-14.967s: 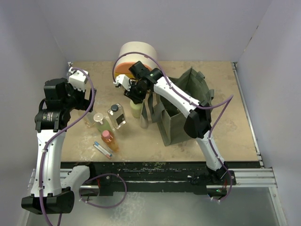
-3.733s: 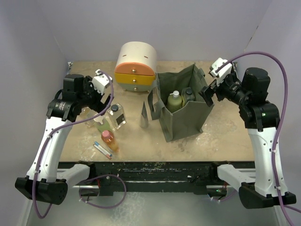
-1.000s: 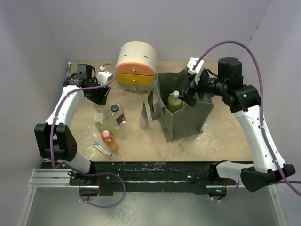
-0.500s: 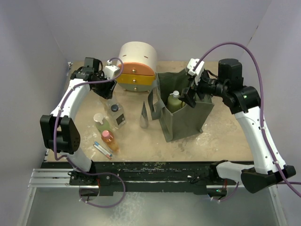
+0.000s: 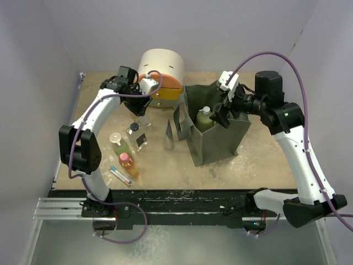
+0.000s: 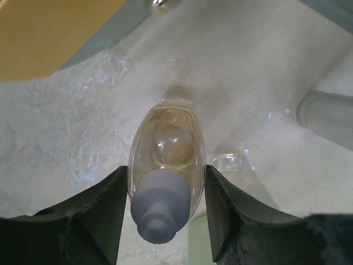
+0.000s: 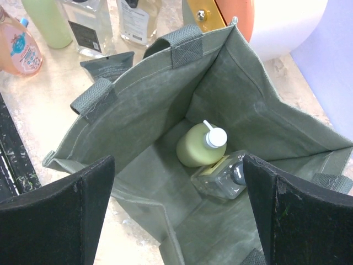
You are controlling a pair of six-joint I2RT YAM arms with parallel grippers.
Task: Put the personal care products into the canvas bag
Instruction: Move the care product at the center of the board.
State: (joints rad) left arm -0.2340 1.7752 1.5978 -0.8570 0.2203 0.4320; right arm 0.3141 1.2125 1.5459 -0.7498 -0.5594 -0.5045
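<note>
Between the drawer unit point(image 5: 161, 66) and the bottles left on the counter point(image 5: 265, 160), the left gripper point(image 6: 165, 182) has its fingers point(image 6: 105, 207) clamped on the curved sides of a clear bottle point(image 6: 165, 143) with a grey cap, gripping just under the cap. From the wrist view I cannot tell whether its base is off the counter.

The bag point(image 5: 215, 141) stands open to the right. It already holds the pump bottle point(image 7: 198, 146), upright, and a clear black-capped bottle point(image 7: 220, 176) lying beside it. The right gripper point(image 7: 179, 182) hangs over the bag's mouth with its fingers wide apart and nothing between them.

The step in hand looks like shifting the clamped bottle a little to the right and setting it down on the counter. To do it well:

- Raise it straight up first. The glassy sides are smooth and rounded, so a sideways tug could let it twist or slide in the grip.
- Stop short of the grey tube point(image 5: 169, 138) and the bag's near strap, which lie farther to the right.
- The right arm is over the opening, clear of the left arm's short move, and can stay there.
- Lower the bottle onto the counter before letting go, aiming for the bare patch left of the grey tube.

Three more bottles wait on the counter: a green bottle point(image 5: 118, 143), an orange bottle point(image 5: 128, 163) and a square bottle point(image 5: 138, 135).
</note>
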